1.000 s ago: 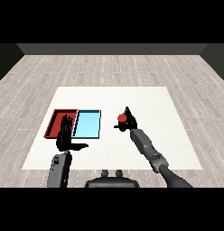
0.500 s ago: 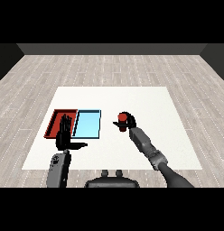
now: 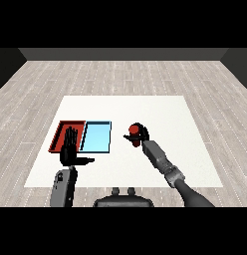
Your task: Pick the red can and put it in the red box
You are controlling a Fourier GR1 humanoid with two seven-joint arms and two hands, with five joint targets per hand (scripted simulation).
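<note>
A white counter (image 3: 160,107) sits on a floor of pale grey wood planks (image 3: 120,74), with a dark wall behind. On it lies a light blue tray (image 3: 96,136), just ahead and to the right of the left hand (image 3: 69,153), well left of the right hand (image 3: 141,135).

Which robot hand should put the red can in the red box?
Probably the right robot hand: it is already curled round the red can. The left robot hand is open, holds nothing and hovers over the red tray, so it may need to move aside.
</note>
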